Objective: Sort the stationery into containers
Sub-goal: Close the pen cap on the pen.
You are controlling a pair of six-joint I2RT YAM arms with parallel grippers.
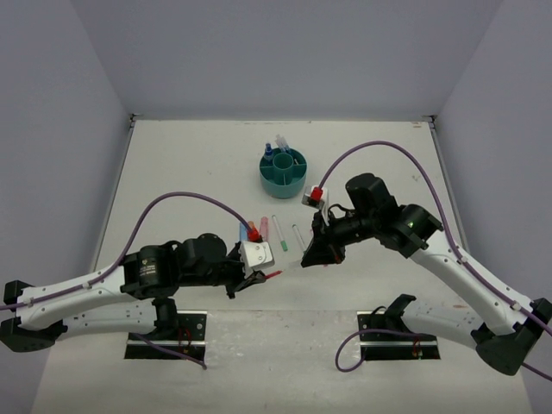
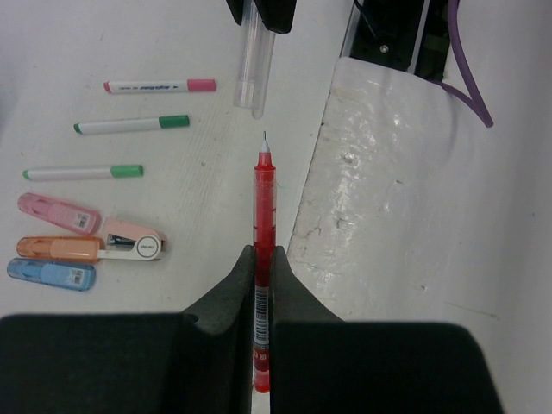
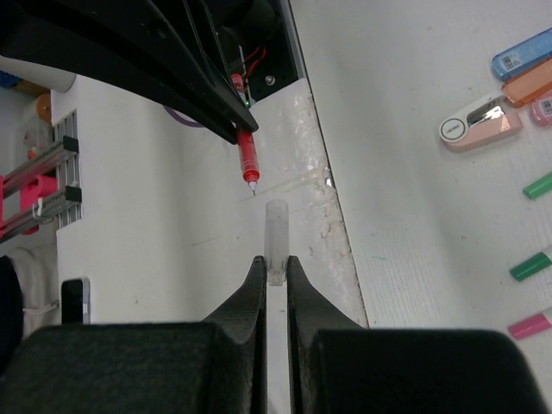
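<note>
red pen (image 2: pixel 264 207) in left gripper (image 2: pixel 263 255) points at clear cap (image 2: pixel 254 79).

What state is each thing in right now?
left pincer: shut on red pen.
right pincer: shut on clear cap.
red pen: uncapped, tip bare.
clear cap: off the pen, just short of its tip.
organiser: upright, partly filled.
pink-capped pen: capped, lying loose.
green-capped pens: capped, lying loose.
</note>
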